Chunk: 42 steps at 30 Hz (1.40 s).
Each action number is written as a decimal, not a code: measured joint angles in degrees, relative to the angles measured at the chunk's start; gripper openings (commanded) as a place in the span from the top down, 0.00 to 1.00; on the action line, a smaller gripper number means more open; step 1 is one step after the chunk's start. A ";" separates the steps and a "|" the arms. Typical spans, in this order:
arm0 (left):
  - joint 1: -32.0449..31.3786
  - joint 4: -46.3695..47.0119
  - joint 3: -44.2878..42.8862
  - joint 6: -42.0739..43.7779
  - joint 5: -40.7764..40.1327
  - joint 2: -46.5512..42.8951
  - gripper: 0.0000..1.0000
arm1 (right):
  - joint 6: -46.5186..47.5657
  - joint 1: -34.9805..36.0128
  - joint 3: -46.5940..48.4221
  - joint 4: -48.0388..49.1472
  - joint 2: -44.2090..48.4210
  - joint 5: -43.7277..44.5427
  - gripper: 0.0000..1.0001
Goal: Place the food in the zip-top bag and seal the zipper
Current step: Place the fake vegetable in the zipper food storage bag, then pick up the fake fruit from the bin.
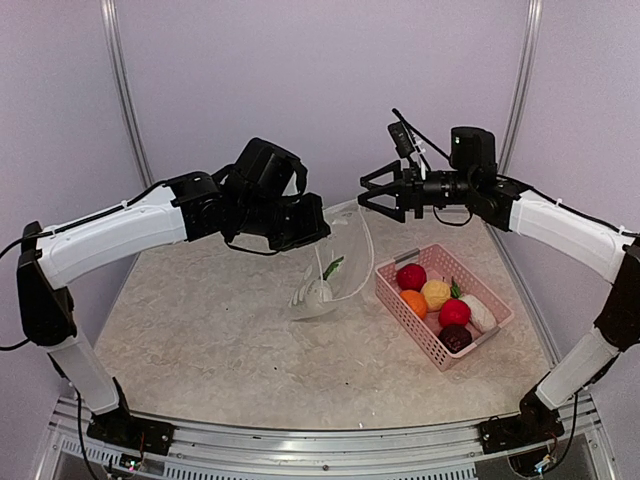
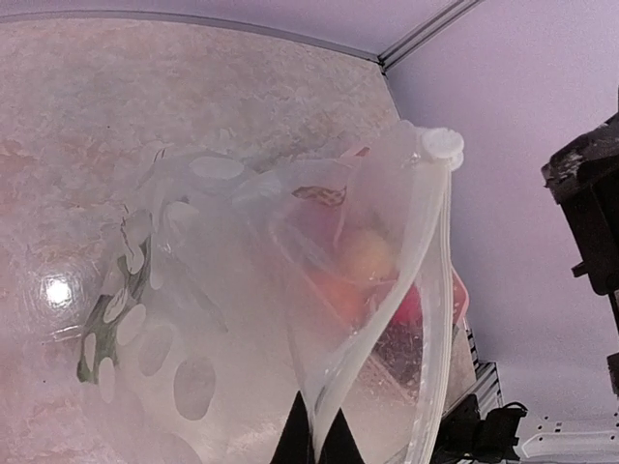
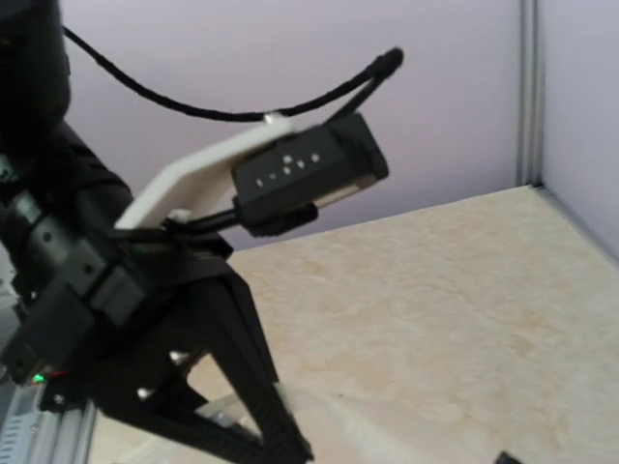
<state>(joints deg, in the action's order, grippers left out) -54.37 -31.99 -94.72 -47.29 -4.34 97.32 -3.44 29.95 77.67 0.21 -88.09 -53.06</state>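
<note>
The clear dotted zip-top bag (image 1: 340,262) hangs from my left gripper (image 1: 318,225), its bottom resting on the table. A green leaf (image 1: 332,267) and a white piece (image 1: 318,292) lie inside it. In the left wrist view my left gripper (image 2: 316,437) is shut on the bag's mouth edge, and the pale zipper (image 2: 432,280) runs up to the right. The leaf (image 2: 97,338) shows through the plastic. My right gripper (image 1: 365,190) is open and empty, in the air just right of the bag's top. The other food sits in the pink basket (image 1: 400,300).
The basket holds a red ball (image 1: 410,276), a yellow one (image 1: 435,293), an orange one (image 1: 414,303), another red (image 1: 454,313), a white piece (image 1: 480,312) and a dark purple ball (image 1: 455,338). My left arm and gripper fill the right wrist view's left side.
</note>
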 measured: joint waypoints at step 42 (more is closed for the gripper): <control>-1.51 -20.65 -1.38 15.19 -7.65 4.83 1.00 | 29.38 -15.87 -19.04 -30.86 0.22 43.67 0.14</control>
<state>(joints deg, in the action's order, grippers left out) -55.88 -52.64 -96.09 -32.10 -11.99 102.15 25.93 14.09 58.63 -30.65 -87.88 -9.39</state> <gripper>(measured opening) 0.006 0.845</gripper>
